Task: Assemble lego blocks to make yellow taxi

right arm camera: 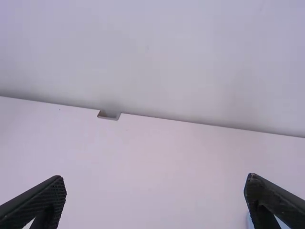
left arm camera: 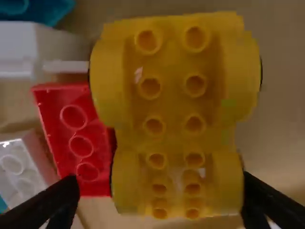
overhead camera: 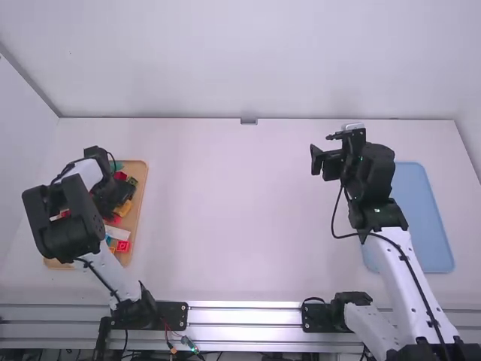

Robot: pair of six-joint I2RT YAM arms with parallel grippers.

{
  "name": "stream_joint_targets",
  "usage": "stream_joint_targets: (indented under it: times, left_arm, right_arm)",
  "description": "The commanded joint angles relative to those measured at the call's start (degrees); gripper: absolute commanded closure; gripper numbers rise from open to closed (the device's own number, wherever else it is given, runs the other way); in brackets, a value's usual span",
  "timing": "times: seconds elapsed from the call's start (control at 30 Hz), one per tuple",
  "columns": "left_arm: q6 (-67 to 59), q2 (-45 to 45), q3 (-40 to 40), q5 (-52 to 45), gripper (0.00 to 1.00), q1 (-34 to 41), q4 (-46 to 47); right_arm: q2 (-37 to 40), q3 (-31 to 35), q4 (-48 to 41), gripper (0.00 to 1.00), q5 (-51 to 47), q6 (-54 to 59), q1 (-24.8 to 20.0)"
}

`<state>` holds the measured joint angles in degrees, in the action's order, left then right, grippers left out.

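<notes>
Left pincer [overhead camera: 122,197] and right pincer [overhead camera: 322,150], both with jaws wide apart.

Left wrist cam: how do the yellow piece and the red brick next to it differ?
The yellow piece looks bigger and longer than the red brick. The yellow piece has bulging, rounded sides; the red brick's visible edges are straight. The yellow piece shows two rows of circles, the red brick one.

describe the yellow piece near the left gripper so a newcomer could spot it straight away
At the left of the white table lies a tan tray. In it, by the left gripper, sits the yellow piece, beside a red block. Two long rows of studs between bulging sides set it apart from its straight-sided neighbours.
</notes>
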<state>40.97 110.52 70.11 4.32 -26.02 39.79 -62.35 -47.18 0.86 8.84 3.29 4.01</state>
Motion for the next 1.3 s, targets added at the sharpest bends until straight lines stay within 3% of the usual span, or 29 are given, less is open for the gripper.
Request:
stream_joint_targets:
  times: [0.0,0.27,0.87,1.27]
  left_arm:
    - [1.0,1.2,1.8,-0.5,0.19,0.3,-0.2]
    - [1.7,1.2,0.6,-0.4,0.13,0.9,-2.2]
    - [-0.5,1.3,-5.6,-0.2,0.16,0.6,-11.7]
    - [-5.0,1.2,-3.0,-0.5,0.46,0.8,-8.9]
  right_arm:
    - [-0.3,-2.3,0.0,0.01,0.2,0.1,0.2]
    - [-0.3,-2.3,0.0,0.01,0.2,0.1,0.2]
    - [-0.3,-2.3,-0.3,0.01,0.2,0.1,0.1]
    - [-0.3,-2.3,-0.4,0.01,0.1,0.1,0.1]
